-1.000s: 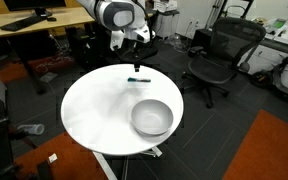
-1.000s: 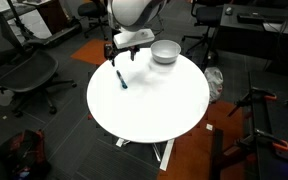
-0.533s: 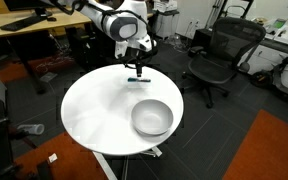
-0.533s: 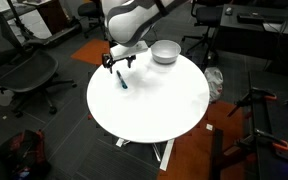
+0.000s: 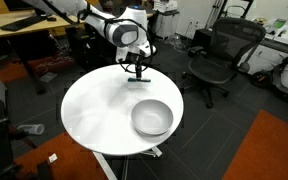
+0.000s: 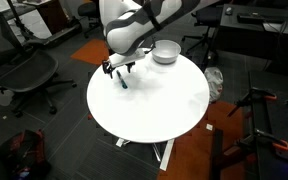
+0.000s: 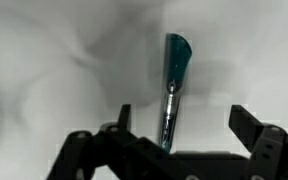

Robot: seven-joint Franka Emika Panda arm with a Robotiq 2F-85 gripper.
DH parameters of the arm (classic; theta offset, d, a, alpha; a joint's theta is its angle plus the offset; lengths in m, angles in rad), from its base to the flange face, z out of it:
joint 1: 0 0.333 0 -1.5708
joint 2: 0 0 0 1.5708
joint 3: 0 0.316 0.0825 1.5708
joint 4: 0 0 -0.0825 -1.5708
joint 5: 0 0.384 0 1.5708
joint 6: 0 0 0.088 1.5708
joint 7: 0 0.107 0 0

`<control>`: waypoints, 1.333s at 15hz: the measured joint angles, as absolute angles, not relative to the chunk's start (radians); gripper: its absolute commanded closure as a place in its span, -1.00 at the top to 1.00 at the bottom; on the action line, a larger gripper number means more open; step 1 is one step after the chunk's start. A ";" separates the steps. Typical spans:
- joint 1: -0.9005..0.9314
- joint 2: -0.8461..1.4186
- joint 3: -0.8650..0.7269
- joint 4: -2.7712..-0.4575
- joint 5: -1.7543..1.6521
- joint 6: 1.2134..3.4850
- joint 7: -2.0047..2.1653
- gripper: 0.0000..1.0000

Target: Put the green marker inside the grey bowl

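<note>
Gripper (image 7: 182,130) released, jaws spread wide and pointing down at the table (image 7: 44,70). In the wrist view the black fingers (image 7: 119,122) come up from the bottom edge. The green marker (image 7: 172,90) lies flat on the table between them, nearer the finger on frame-left, not touching either. The marker runs nearly vertically in frame: teal end at upper centre, thin metallic-looking section toward the bottom.

In an exterior view the gripper (image 5: 136,70) hangs just above the marker (image 5: 138,79) at the table's far edge, upper centre of frame. The arm enters from the upper left, white links, wrist bent down. In both exterior views the marker (image 6: 123,81) sits on the bare tabletop, well apart from the grey bowl (image 5: 152,117).

The bowl (image 6: 165,51) is round, smooth, silvery-grey with a deep hollow, standing upright. The table (image 5: 94,110) is round, white and matte. Black office chair (image 5: 219,55) at frame-right, behind the table.
</note>
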State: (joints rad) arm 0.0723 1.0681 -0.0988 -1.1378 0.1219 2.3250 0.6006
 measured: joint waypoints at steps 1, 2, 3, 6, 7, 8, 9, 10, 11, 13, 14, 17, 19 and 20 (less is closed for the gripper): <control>0.074 1.078 -0.102 -1.128 0.122 2.321 0.605 1.00; 0.074 1.086 -0.104 -1.118 0.122 2.315 0.613 1.00; 0.074 1.095 -0.105 -1.109 0.122 2.308 0.618 1.00; 0.074 1.117 -0.107 -1.083 0.122 2.290 0.623 0.48; 0.074 1.123 -0.107 -1.075 0.122 2.285 0.626 0.31; 0.074 1.129 -0.107 -1.068 0.122 2.281 0.632 0.17; 0.074 1.134 -0.108 -1.061 0.122 2.276 0.635 -0.01; 0.074 1.139 -0.108 -1.054 0.122 2.270 0.636 -0.14; 0.074 1.143 -0.109 -1.049 0.122 2.266 0.636 -0.32; 0.074 1.150 -0.111 -1.036 0.122 2.256 0.636 -0.62; 0.074 1.153 -0.112 -1.031 0.122 2.252 0.636 -0.76; 0.073 1.159 -0.115 -1.019 0.122 2.245 0.637 -0.96; 0.073 1.161 -0.115 -1.010 0.121 2.225 0.637 -0.91; 0.073 1.161 -0.115 -1.007 0.121 2.213 0.637 -0.91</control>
